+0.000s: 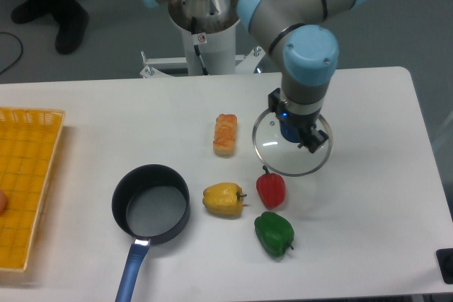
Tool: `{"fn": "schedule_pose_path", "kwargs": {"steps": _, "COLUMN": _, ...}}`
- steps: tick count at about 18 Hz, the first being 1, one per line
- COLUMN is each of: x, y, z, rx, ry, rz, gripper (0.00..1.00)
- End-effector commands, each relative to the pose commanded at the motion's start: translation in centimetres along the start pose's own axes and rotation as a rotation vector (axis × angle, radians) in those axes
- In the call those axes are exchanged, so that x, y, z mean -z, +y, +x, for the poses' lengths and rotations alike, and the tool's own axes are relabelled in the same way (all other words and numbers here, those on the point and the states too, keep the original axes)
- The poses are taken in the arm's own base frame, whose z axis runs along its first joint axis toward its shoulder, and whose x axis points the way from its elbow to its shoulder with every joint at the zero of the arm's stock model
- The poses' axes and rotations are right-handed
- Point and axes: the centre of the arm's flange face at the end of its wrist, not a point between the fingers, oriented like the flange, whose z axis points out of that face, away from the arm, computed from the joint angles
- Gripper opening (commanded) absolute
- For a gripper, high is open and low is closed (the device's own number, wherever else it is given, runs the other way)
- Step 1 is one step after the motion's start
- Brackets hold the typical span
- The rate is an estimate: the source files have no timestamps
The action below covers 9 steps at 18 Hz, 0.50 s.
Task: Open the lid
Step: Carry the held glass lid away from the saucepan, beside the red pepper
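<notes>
My arm (283,5) is built of thick silver-grey tubes joined by rounded joints, and each joint ends in a pale blue cap. The biggest blue cap (310,51) sits on my wrist, a smooth disc facing up. Below it my wrist narrows to a grey cylinder with a dark band. My claw (297,131) is small, black and blocky. On my silver base column (202,22) sits a small round red-and-white sticker (202,38).
</notes>
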Motion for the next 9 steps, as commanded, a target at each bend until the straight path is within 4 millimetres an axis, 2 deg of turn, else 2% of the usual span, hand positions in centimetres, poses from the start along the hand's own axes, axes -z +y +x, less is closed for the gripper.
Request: {"fn": "schedule_pose_path", "kwargs": {"steps": 9, "x": -0.27, "y": 0.41, "z": -0.42, "rx": -0.012, "ry": -0.001, "rz": 0.002, "gripper": 0.56}}
